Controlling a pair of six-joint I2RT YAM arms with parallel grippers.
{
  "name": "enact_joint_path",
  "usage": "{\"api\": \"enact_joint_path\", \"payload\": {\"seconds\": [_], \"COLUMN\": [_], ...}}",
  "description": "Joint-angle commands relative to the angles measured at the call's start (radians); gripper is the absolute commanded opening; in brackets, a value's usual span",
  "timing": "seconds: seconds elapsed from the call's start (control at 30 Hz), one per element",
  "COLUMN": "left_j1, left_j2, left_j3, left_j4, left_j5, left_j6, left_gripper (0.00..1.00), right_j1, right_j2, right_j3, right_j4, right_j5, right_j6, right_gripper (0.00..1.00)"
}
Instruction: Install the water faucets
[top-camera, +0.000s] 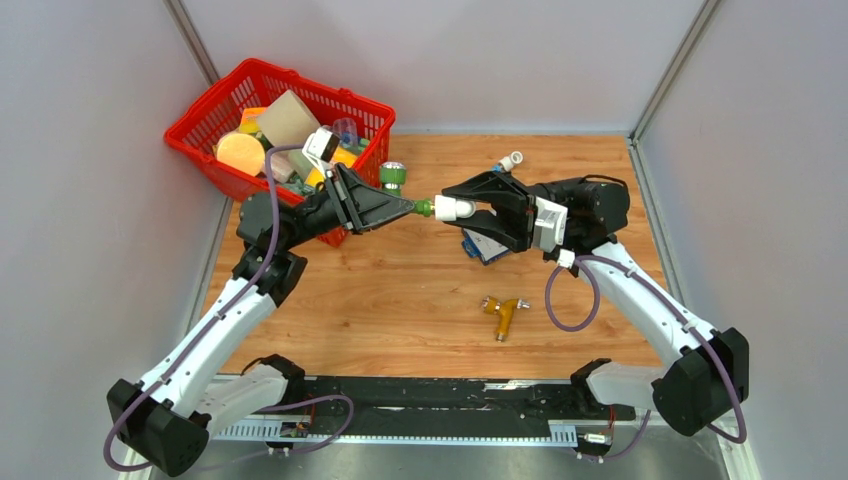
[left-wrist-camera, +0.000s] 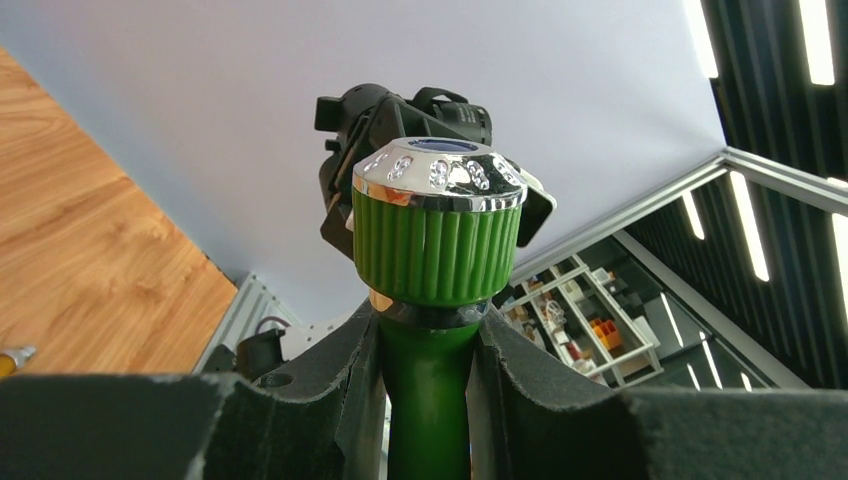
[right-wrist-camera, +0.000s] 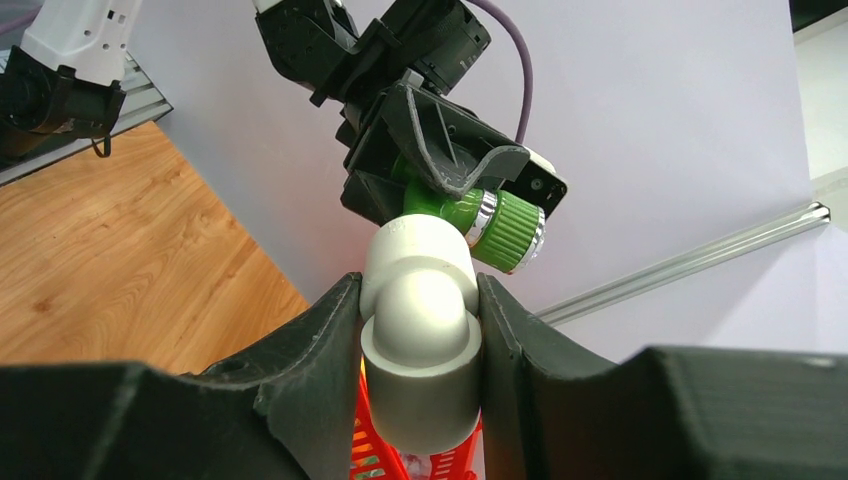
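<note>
My left gripper (top-camera: 408, 207) is shut on the green faucet (top-camera: 392, 177), gripping its stem (left-wrist-camera: 430, 400). The ribbed, chrome-capped knob (left-wrist-camera: 437, 235) sticks out above the fingers. My right gripper (top-camera: 466, 209) is shut on a white elbow fitting (top-camera: 453, 208), clamped between both pads (right-wrist-camera: 420, 330). The two grippers face each other above the table's middle. The faucet's green end (top-camera: 424, 208) sits at the elbow's mouth, and they also meet in the right wrist view (right-wrist-camera: 470, 215). The orange-yellow faucet (top-camera: 503, 312) lies loose on the wood, in front of the right gripper. I cannot make out a blue faucet.
A red basket (top-camera: 200, 120) full of mixed items stands at the back left, just behind the left arm. A second white elbow (top-camera: 510, 160) lies near the back wall. A flat packet with blue print (top-camera: 485, 247) lies under the right gripper. Grey walls enclose the table.
</note>
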Motion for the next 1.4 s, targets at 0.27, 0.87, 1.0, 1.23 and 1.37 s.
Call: {"api": "enact_joint_path", "payload": {"seconds": [0.27,0.87,1.0,1.23,1.37], "left_j1": [-0.038,-0.089,-0.096,-0.127,-0.135], "left_j2": [-0.023,-0.056,-0.063,-0.069,-0.066], "left_j3": [-0.063,-0.149,-0.159,-0.184,-0.211], "left_j4": [0.169,0.280,0.283,0.330,0.392], "left_j5": [-0.082,-0.181,-0.202,-0.231,-0.234], "left_j6": [0.010,0.100,0.143,0.217,0.229], "left_gripper": [0.00,0.00,0.00,0.00,0.00], "right_j1": [0.023,0.030,0.032,0.037,0.038], "right_j2": [0.031,0.028,0.028,0.039,0.043], "right_j3": [0.026,-0.019,-0.017,-0.017,-0.019], "right_j4": [-0.032,0.060,0.062,0.100,0.120], "right_j5": [0.038,0.113,0.131,0.153,0.159], "right_j6": [0.023,0.147,0.182,0.274,0.343], "right_gripper": [0.00,0.00,0.00,0.00,0.00]}}
